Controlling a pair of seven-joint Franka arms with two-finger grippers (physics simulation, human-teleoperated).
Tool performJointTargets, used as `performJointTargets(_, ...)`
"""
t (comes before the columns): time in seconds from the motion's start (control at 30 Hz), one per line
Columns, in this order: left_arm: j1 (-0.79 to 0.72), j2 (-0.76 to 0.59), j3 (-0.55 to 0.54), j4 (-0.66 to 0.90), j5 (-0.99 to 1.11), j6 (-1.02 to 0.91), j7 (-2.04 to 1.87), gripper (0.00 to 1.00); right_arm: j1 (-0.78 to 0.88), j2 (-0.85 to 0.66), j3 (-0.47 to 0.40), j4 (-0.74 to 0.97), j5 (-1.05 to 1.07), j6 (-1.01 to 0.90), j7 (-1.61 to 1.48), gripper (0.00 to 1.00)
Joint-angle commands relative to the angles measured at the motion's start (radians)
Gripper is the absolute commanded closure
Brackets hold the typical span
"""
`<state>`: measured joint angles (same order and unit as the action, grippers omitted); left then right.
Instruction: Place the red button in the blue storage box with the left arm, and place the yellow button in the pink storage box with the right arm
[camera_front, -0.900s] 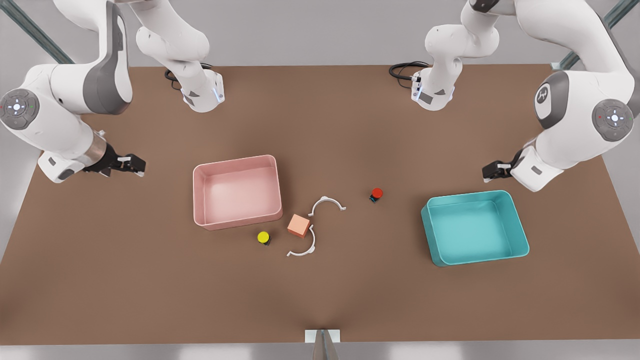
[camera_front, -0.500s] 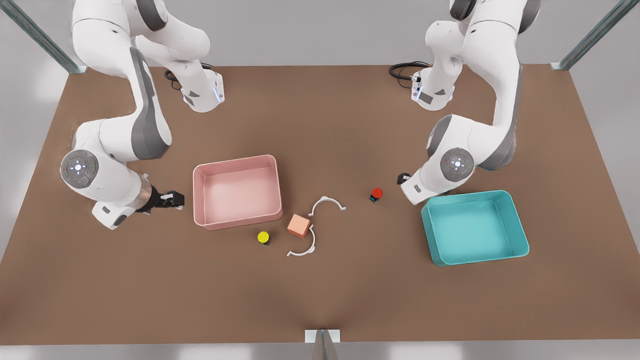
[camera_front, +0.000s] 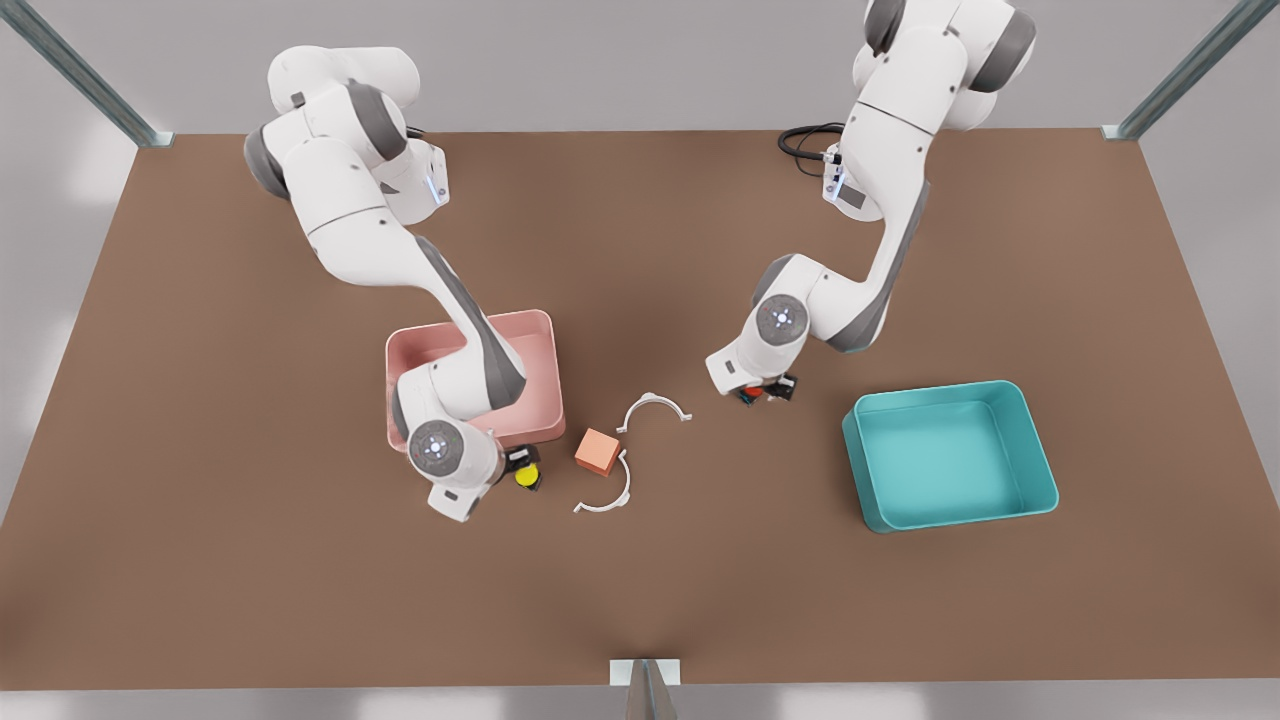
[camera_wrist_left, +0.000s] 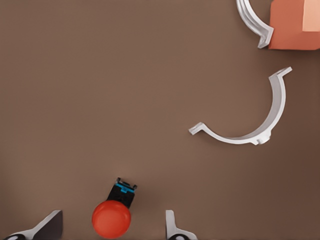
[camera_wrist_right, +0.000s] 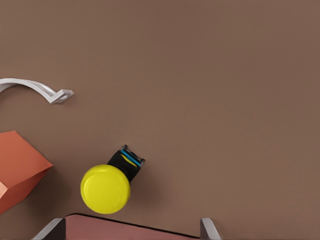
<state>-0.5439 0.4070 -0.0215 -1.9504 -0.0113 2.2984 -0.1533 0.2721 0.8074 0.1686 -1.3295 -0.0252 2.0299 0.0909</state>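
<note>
We see left gripper (camera_wrist_left: 112, 227) over red button (camera_wrist_left: 111, 218), fingers spread wide, untouching; right gripper (camera_wrist_right: 132, 230) likewise wide over yellow button (camera_wrist_right: 105, 189), beside pink storage box (camera_front: 470, 385) wall.

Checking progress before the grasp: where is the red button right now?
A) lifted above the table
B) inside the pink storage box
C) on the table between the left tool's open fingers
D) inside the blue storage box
C: the red button sits on the table between the left tool's spread fingers.
</note>
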Motion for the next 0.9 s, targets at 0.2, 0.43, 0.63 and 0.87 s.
performJointTargets(0.2, -0.005, 0.047, 0.003, -0.013, 0.037, 0.102, -0.017, 0.0, 0.009, 0.039, 0.0, -0.065, 0.001, 0.19, 0.053, 0.0)
performJointTargets(0.43, -0.005, 0.047, 0.005, -0.068, 0.102, 0.104, -0.017, 0.0, 0.021, 0.046, 0.002, -0.066, 0.001, 0.211, 0.052, 0.0)
performJointTargets(0.63, -0.002, 0.085, 0.005, -0.07, 0.1, 0.111, -0.02, 0.19, 0.021, 0.05, 0.002, -0.077, -0.001, 0.23, 0.05, 0.32)
performJointTargets(0.87, 0.001, 0.079, 0.005, -0.068, 0.096, 0.111, -0.031, 0.49, 0.022, 0.049, 0.002, -0.083, -0.001, 0.24, 0.05, 0.54)
